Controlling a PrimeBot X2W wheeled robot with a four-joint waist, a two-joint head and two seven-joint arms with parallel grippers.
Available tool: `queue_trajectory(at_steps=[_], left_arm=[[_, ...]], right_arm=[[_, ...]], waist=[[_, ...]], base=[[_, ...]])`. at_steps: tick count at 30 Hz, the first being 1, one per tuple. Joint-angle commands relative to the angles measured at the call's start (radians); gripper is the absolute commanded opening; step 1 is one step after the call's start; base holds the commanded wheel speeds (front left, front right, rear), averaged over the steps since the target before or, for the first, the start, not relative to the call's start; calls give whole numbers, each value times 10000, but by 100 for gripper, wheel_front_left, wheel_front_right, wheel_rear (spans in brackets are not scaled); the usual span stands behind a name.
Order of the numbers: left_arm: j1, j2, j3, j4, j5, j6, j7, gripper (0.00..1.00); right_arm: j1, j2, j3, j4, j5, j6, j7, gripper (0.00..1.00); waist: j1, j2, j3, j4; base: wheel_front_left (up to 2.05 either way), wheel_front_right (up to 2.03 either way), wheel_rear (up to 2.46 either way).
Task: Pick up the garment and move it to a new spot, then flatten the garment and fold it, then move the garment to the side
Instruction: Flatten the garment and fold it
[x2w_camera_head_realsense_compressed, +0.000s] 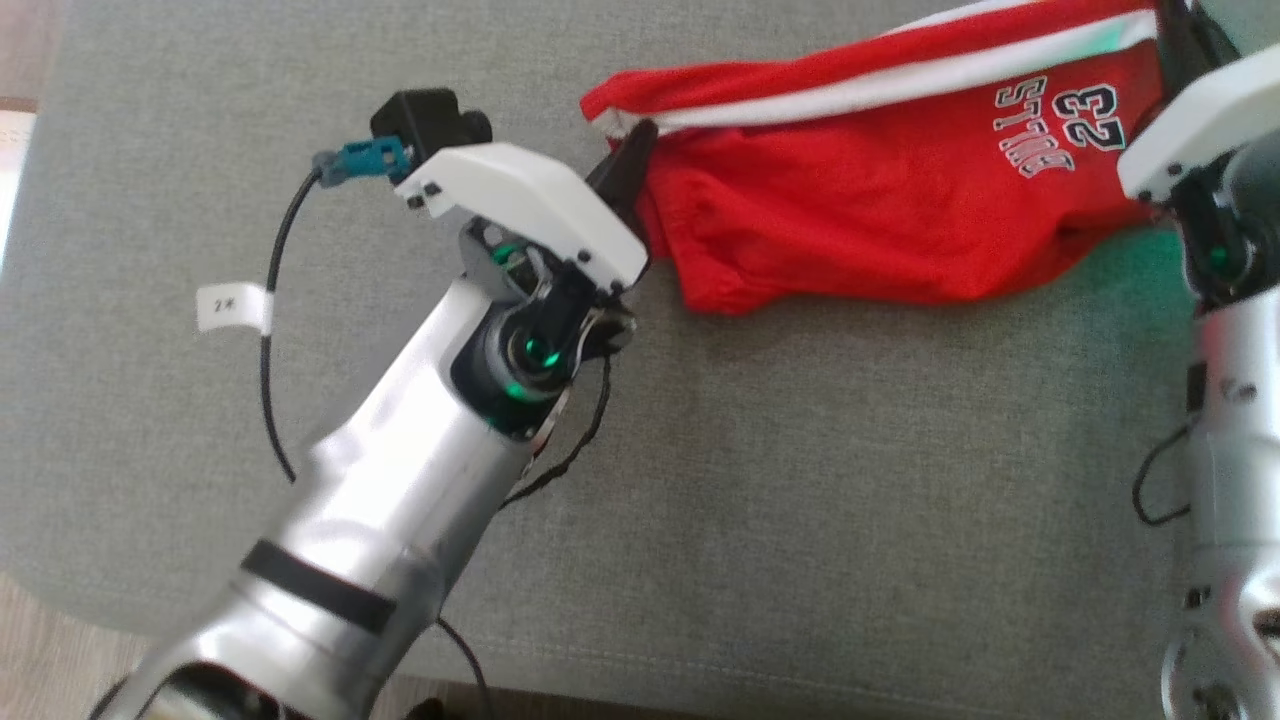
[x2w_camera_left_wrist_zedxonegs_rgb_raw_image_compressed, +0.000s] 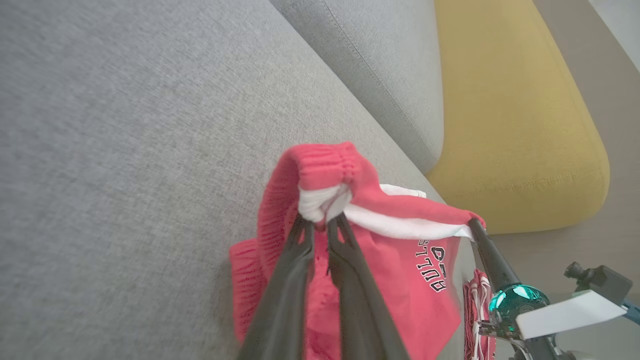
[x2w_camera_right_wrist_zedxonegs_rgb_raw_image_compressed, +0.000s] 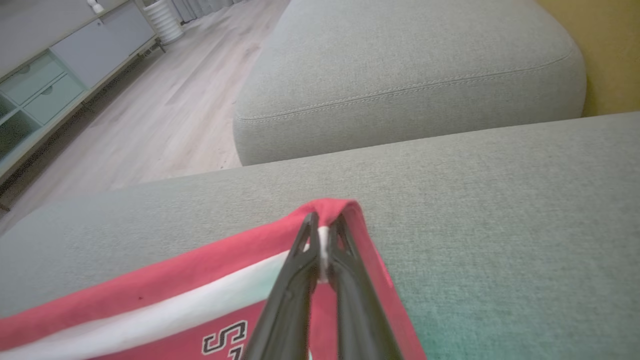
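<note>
1. Head view, item: garment (x2w_camera_head_realsense_compressed: 880, 220), red knit sports shorts with a white stripe (x2w_camera_head_realsense_compressed: 900, 85) along the upper edge and black-and-white lettering (x2w_camera_head_realsense_compressed: 1040, 130) near the right end.
2. Location: over the far right part of the grey seat cushion (x2w_camera_head_realsense_compressed: 800, 500), strung lengthwise between both arms. The lower body sags toward the cushion; whether it rests there or hangs just clear cannot be told.
3. Left gripper (x2w_camera_head_realsense_compressed: 632, 150): fingers pressed together, pinching the gathered elastic band at the garment's left end. In the left wrist view, red and white fabric bunches over the tips.
4. Right gripper (x2w_camera_right_wrist_zedxonegs_rgb_raw_image_compressed: 322, 227): fingers pressed together on the striped edge at the opposite end, with a red fold wrapped over the tips.
5. Handling, judged: light, soft and limp, with no stiffness of its own, so it should keep shape only under tension between two holds. The cloth looks smooth and likely to slip from a shallow pinch. Not fragile.
6. Where to hold, judged: the thick banded edge at its two ends, as now. It gives the firmest bite and lets the body hang flat, whereas thin leg fabric would bunch.
7. Surroundings: yellow cushion (x2w_camera_left_wrist_zedxonegs_rgb_raw_image_compressed: 510, 125) beyond the grey one; wooden floor (x2w_camera_right_wrist_zedxonegs_rgb_raw_image_compressed: 165, 110).
</note>
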Motion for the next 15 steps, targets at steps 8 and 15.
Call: queue_trajectory(at_steps=[8, 15], left_arm=[[-1439, 144, -1102, 918, -1412, -236, -902, 8], [-1542, 144, -1824, 1298, -1946, -351, -1511, 100]], right_arm=[[-1597, -151, 494, 1782, -647, -9, -1082, 0], [-1878, -289, 913, 2754, -394, -9, -1803, 100]], waist=[[-2, 0, 398, -42], [-2, 0, 347, 113]], base=[[0, 0, 0], [0, 0, 0]])
